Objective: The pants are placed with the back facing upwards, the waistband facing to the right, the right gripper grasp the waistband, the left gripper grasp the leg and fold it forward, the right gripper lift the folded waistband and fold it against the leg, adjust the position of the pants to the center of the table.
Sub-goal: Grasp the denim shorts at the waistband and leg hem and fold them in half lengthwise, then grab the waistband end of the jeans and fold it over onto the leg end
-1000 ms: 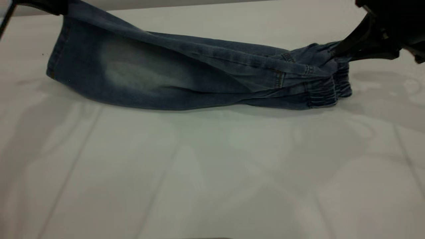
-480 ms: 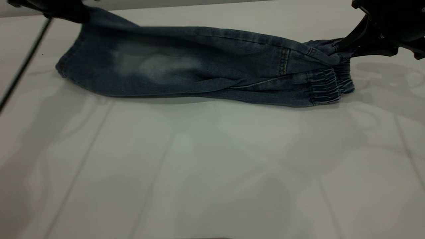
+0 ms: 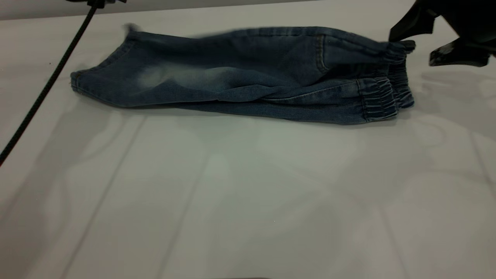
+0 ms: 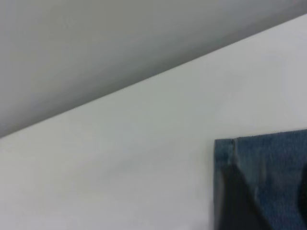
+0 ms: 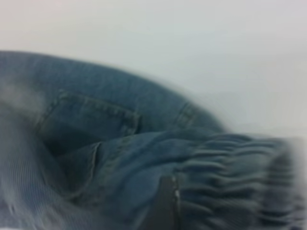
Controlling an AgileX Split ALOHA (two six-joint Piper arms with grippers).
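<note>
One right hand [image 3: 420, 48] open beside folded pants' [image 3: 248, 73] waistband [image 3: 387, 93]; no writing legible.

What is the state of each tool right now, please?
Left tool: open, but how far and whether still moving cannot be told, barely in view.
Right tool: open, holding nothing, beside the waistband of the pants.

The pants [image 3: 248, 73] lie lengthwise across the far half of the table [image 3: 248, 193], waistband [image 3: 387, 89] at right, leg hems [image 3: 100, 69] at left. The right gripper [image 3: 422, 42] hangs just right of the waistband; a cable [image 3: 46, 85] crosses the far-left corner.
</note>
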